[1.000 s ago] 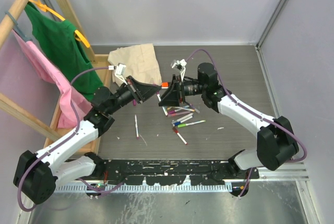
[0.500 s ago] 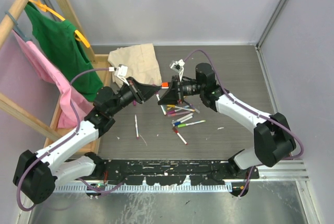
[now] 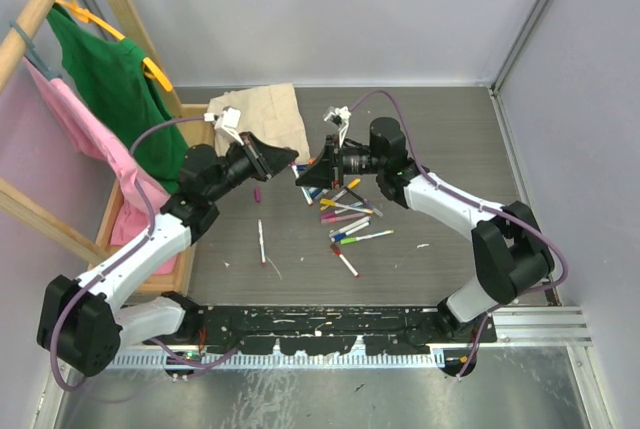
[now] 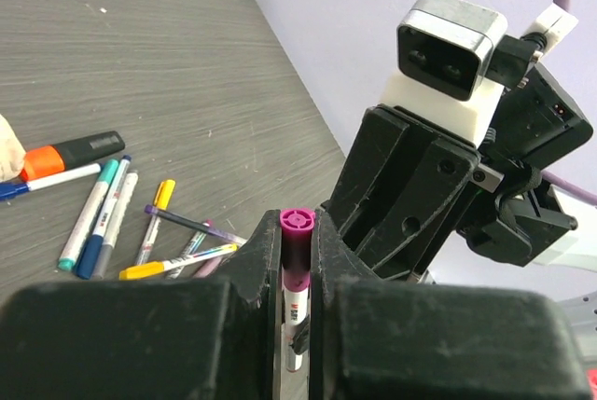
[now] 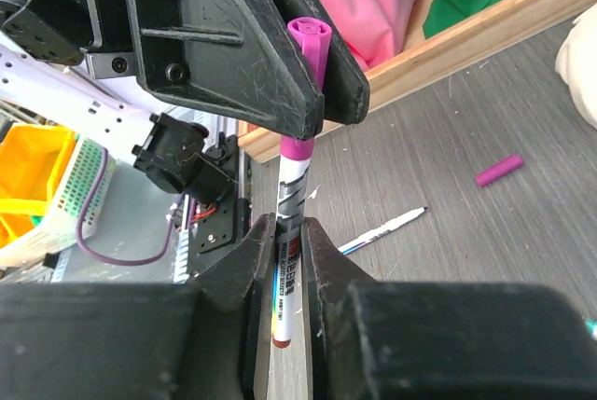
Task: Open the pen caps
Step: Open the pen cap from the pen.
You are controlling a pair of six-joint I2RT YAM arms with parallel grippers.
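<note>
A white-barrelled pen with a magenta pen cap (image 4: 297, 228) is held in the air between both grippers. My left gripper (image 4: 297, 232) is shut on the cap end; it also shows in the top view (image 3: 287, 159). My right gripper (image 5: 289, 237) is shut on the pen's white barrel (image 5: 291, 197), tip to tip with the left (image 3: 304, 173). The cap (image 5: 308, 38) sits on the pen. A loose magenta cap (image 5: 499, 170) and an uncapped pen (image 5: 387, 229) lie on the table. Several capped pens (image 3: 345, 217) lie in a pile below the right gripper.
A thick black marker with an orange cap (image 4: 70, 153) lies by the pile. A beige cloth (image 3: 262, 119) lies at the back. A wooden rack with green and pink garments (image 3: 120, 89) stands at the left, its base rail (image 5: 485, 22) close by the left arm.
Both grippers have moved toward the back and left, and have stayed tip to tip. The loose magenta cap now shows on the table below the left gripper.
</note>
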